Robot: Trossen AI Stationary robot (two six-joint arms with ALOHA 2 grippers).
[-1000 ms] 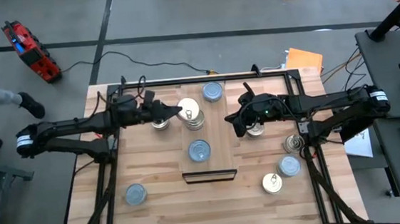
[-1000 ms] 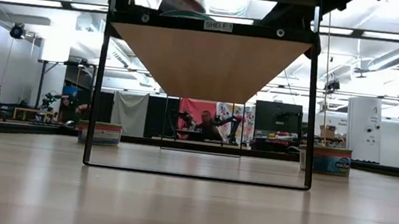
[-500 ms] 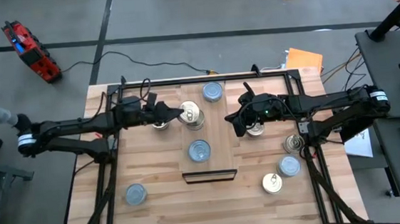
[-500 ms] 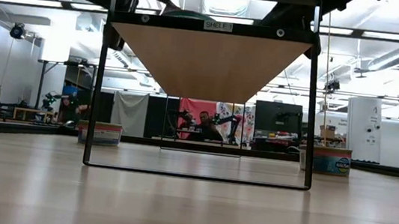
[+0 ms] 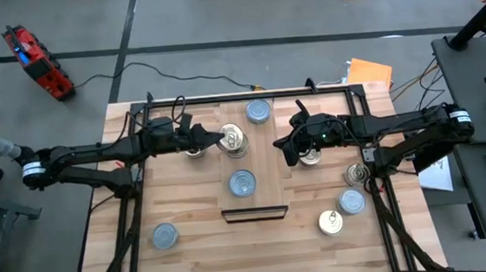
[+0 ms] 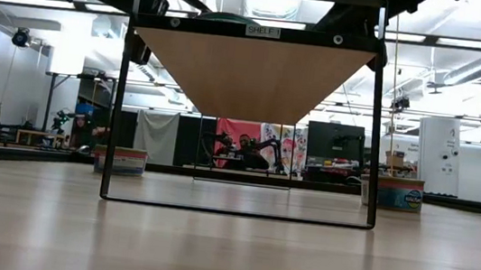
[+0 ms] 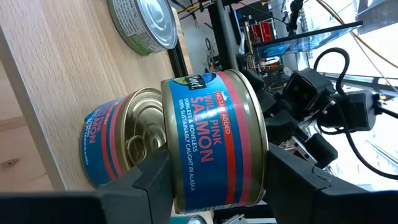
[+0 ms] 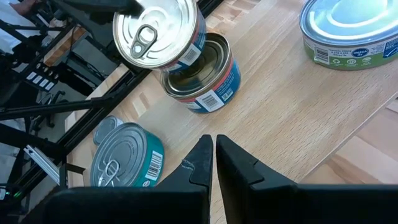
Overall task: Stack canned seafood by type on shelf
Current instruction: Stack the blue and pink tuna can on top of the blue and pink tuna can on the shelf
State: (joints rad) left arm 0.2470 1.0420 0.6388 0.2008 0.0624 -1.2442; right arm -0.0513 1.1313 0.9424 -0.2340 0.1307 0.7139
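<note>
Overhead, my left hand reaches in from the table's left side to the shelf, a narrow pale plank with straight grain and a dark front edge. Its fingers clamp a salmon tin, a short metal cylinder with a blue paper label and a red band, held tilted just above a second salmon tin that stands on the shelf with its gold, ringed, recessed top showing. In the right wrist view the held tin's bright silver pull-tab lid hangs over the standing tin's rim; whether the two touch cannot be told.

Further along the shelf stand a tin with a pale blue-grey top near the back end and another near the front end. A flat, teal-labelled tin with a ribbed silver lid sits on the table beside the shelf, under my left arm.

My right hand hovers at the shelf's right edge, its two dark fingers pressed together with nothing between them.

On the table's right part lie four more tins: one under my right arm, one with a gold top, a blue-grey one and a gold one. A lone blue-grey tin sits at the front left.

From table height the shelf shows its smooth wooden underside on a thin black frame.
</note>
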